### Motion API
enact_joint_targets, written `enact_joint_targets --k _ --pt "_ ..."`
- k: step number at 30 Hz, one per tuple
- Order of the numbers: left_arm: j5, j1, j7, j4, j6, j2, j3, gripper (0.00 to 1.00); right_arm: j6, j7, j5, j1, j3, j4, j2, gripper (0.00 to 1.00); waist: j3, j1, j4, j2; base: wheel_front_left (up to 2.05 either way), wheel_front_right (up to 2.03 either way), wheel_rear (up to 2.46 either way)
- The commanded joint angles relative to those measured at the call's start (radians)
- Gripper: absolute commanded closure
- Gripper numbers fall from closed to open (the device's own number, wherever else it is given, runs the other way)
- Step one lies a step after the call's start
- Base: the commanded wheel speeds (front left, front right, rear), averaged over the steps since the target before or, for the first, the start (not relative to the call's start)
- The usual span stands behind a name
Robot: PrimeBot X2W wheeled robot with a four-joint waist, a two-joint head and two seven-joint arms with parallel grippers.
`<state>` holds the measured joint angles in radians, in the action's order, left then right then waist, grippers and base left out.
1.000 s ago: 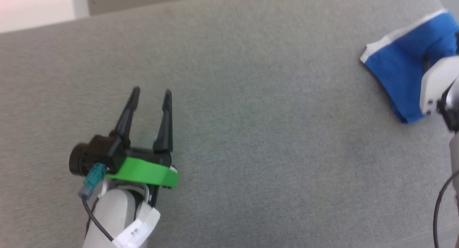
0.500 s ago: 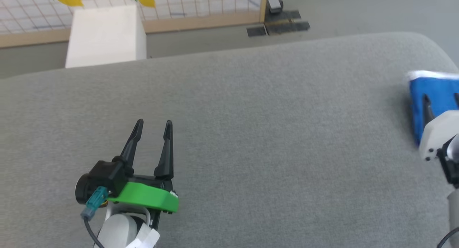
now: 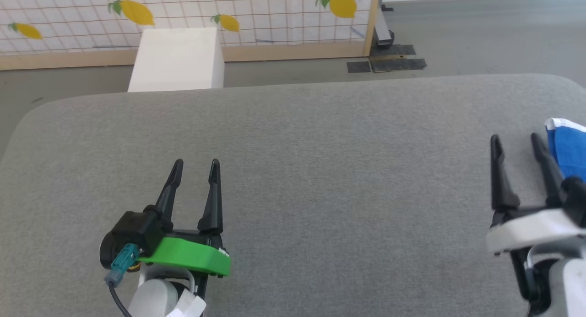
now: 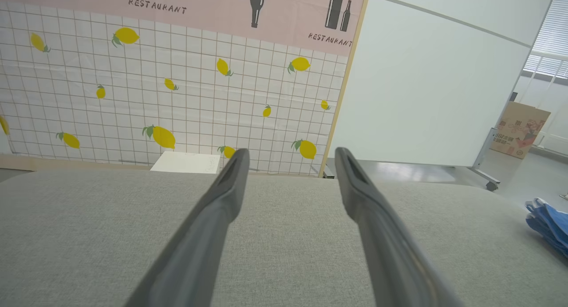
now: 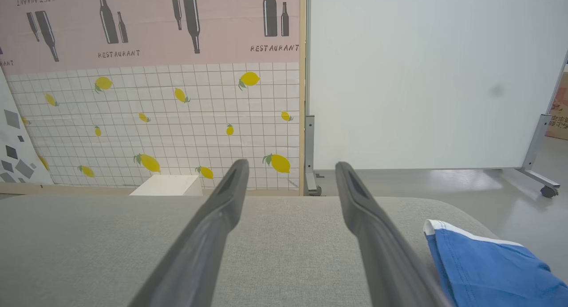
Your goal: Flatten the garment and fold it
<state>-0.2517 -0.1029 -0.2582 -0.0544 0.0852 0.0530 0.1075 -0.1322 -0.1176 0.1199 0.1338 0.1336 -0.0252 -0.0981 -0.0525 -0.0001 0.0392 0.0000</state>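
A wide gray fabric-covered surface [image 3: 320, 170] fills the lower three quarters of the head view, with rounded corners at the far left and far right. Behind it, along the top of the frame, stands a screen [image 3: 274, 14] with a white grid and yellow lemons. In the wrist views its upper band is pink with dark bottles and the word "RESTAURANT". To the right of the screen in the right wrist view stands a whiteboard [image 5: 421, 76] on wheeled legs, on a gray floor [image 3: 480, 37]. A white box [image 3: 176, 58] sits on the floor at the upper left, between the screen and the far edge of the surface.

The left gripper [image 3: 197, 162], on a green mount, is at the lower left over bare fabric. Its jaws are spread and hold nothing. The right gripper [image 3: 514, 137], on a white mount, is at the lower right. Its jaws are also spread and hold nothing.

The blue shorts [image 3: 570, 152] lie folded on the surface at the right edge of the frame, white trim at their top, just beside the right gripper's outer finger. They do not touch. A cardboard box [image 4: 517, 129] stands far off at the right of the left wrist view.
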Motion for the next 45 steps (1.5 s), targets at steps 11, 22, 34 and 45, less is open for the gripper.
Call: enact_joint_targets --k 11,22,34,45 --pt "0.0 0.029 -0.004 -0.05 -0.014 -0.003 0.025 0.0 0.002 -0.101 -0.003 -0.138 -0.013 0.007 0.044 0.0 0.033 0.0001 -0.057 0.0 0.0 0.0 0.0" --pt "-0.013 0.03 -0.004 -0.065 -0.015 -0.003 0.035 0.0 0.002 -0.102 0.009 -0.162 -0.022 0.002 0.048 0.0 0.024 0.0001 -0.067 0.0 0.0 0.0 0.0" --pt "-0.017 0.021 -0.004 -0.061 -0.022 -0.003 0.033 0.0 0.002 -0.094 0.011 -0.156 -0.035 -0.01 0.048 0.0 0.003 0.0001 -0.065 0.0 0.0 0.0 0.0" --pt "-0.012 0.021 0.004 -0.063 -0.017 0.0 0.033 1.0 0.0 -0.091 0.005 -0.155 -0.036 -0.011 0.045 1.0 0.002 0.0001 -0.064 0.0 0.0 0.0 0.0"
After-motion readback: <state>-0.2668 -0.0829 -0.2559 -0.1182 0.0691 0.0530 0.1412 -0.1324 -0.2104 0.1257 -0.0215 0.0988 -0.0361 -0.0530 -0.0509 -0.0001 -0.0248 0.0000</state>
